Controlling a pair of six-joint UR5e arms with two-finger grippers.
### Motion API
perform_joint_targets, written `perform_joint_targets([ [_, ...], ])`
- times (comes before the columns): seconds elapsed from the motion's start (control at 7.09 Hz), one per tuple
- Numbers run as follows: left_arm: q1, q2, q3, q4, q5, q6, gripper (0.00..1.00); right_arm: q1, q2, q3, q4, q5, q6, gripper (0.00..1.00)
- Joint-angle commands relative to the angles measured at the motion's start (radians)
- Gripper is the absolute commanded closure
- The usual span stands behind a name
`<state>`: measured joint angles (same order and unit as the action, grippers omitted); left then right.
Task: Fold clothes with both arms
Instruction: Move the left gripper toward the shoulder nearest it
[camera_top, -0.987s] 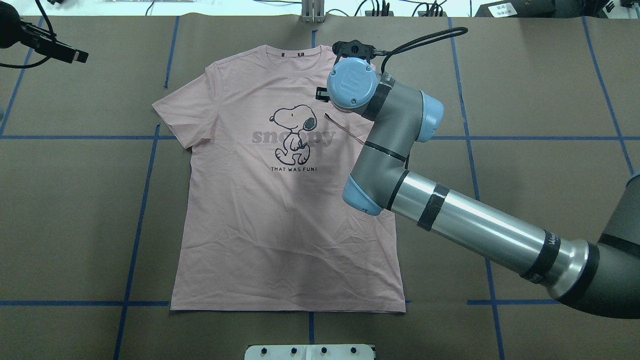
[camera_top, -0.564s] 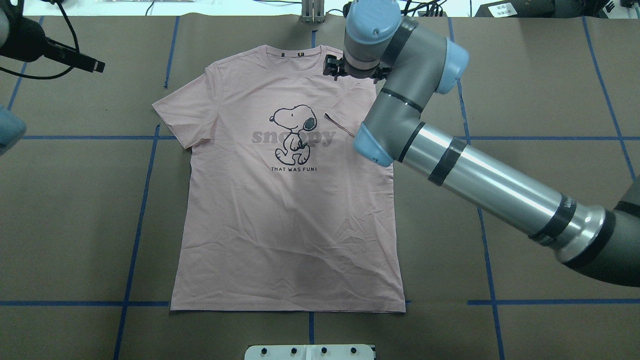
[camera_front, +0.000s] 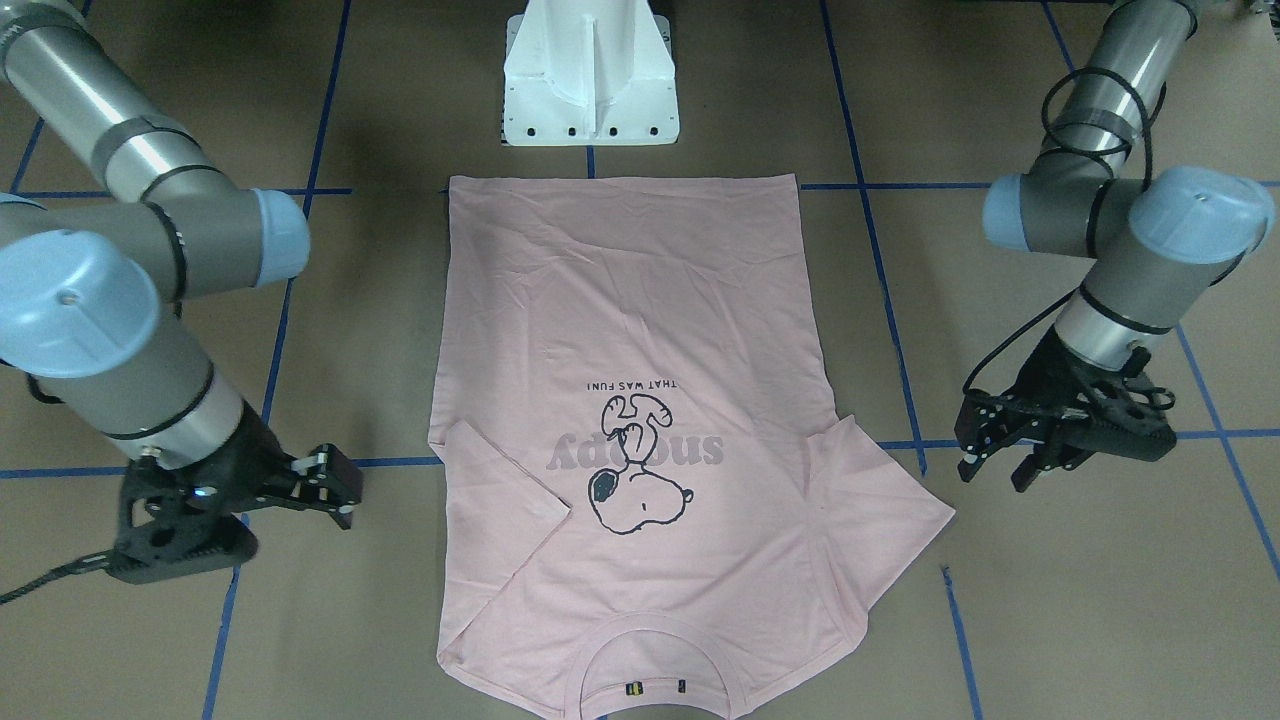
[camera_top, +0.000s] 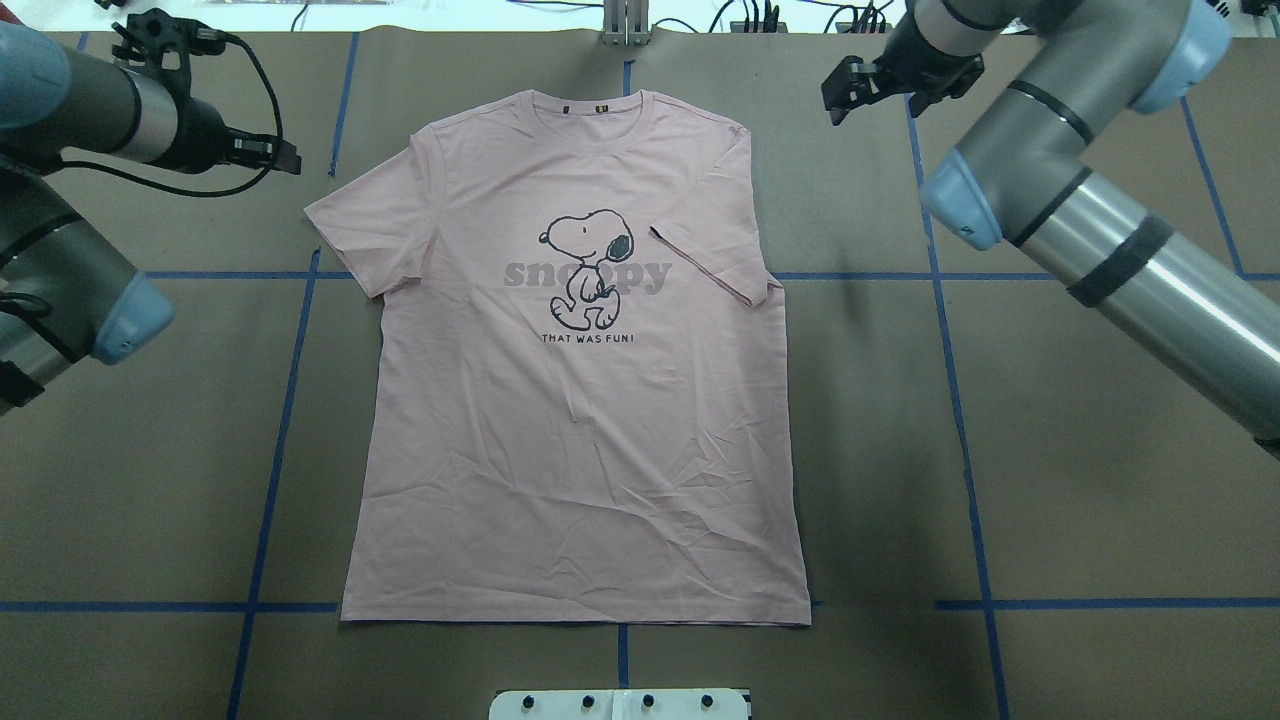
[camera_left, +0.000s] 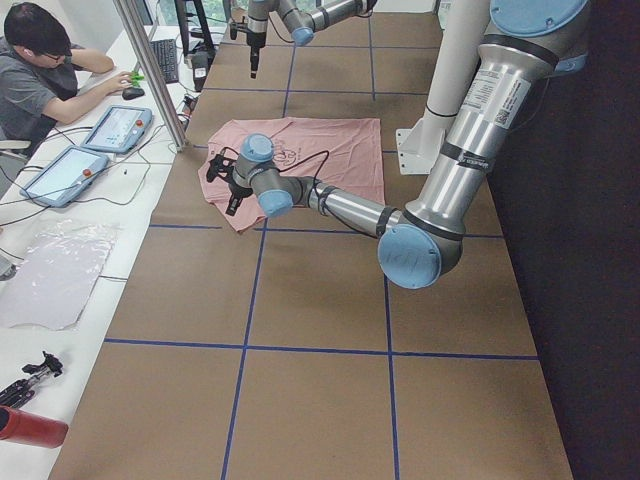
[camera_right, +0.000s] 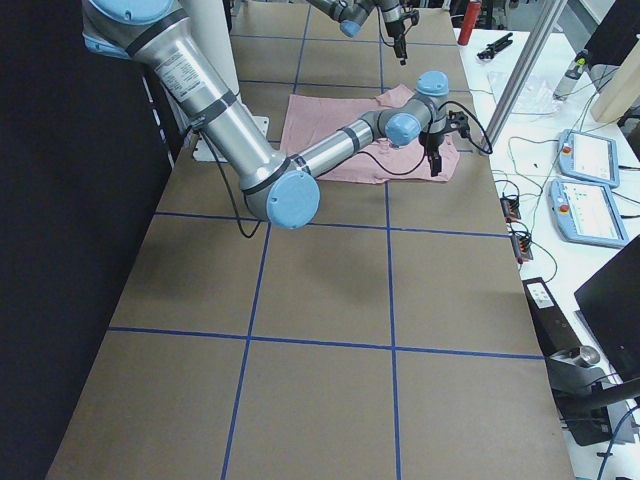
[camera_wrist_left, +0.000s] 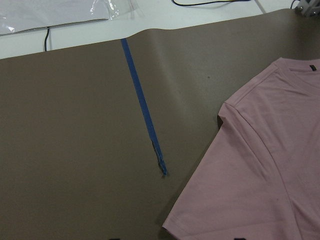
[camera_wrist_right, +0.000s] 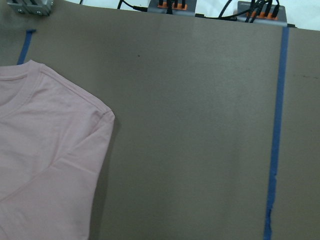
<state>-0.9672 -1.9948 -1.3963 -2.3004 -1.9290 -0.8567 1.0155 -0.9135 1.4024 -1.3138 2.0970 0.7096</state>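
The T-shirt (camera_top: 580, 420) lies flat and print up in the middle of the tabletop (camera_top: 1050, 450). Its long axis runs from the hem by the base (camera_top: 620, 703) to the far collar. The left fingers (camera_front: 970, 458) and right fingers (camera_front: 338, 488) hang spread and empty.

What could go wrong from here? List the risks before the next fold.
1. The folded sleeve lies loose on the T-shirt; tugging the cloth may flip it open.
2. The left gripper hangs open over bare table beside the spread sleeve; a grasp may miss its edge.
3. Creases near the hem could get pressed in.
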Motion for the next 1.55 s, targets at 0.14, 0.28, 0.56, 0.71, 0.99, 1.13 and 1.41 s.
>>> perform_joint_targets([
  [0.14, 0.076, -0.062, 0.202, -0.144, 0.128, -0.074, 0.42, 0.02, -0.054, 0.055, 0.002, 0.017, -0.024, 0.0],
  [0.28, 0.079, -0.07, 0.226, -0.149, 0.128, -0.073, 0.42, 0.021, -0.056, 0.055, 0.002, 0.017, -0.024, 0.0],
  [0.56, 0.087, -0.067, 0.229, -0.149, 0.128, -0.068, 0.42, 0.021, -0.058, 0.055, 0.001, 0.015, -0.024, 0.0],
  [0.71, 0.088, -0.067, 0.229, -0.149, 0.128, -0.064, 0.42, 0.021, -0.059, 0.055, 0.001, 0.015, -0.024, 0.0],
  [0.99, 0.096, -0.062, 0.23, -0.149, 0.128, -0.064, 0.42, 0.021, -0.061, 0.055, 0.001, 0.015, -0.024, 0.0],
  [1.13, 0.097, -0.061, 0.229, -0.149, 0.128, -0.064, 0.42, 0.021, -0.062, 0.055, 0.001, 0.014, -0.025, 0.0],
  [1.41, 0.101, -0.058, 0.229, -0.152, 0.128, -0.065, 0.6, 0.021, -0.064, 0.055, 0.001, 0.014, -0.027, 0.0],
])
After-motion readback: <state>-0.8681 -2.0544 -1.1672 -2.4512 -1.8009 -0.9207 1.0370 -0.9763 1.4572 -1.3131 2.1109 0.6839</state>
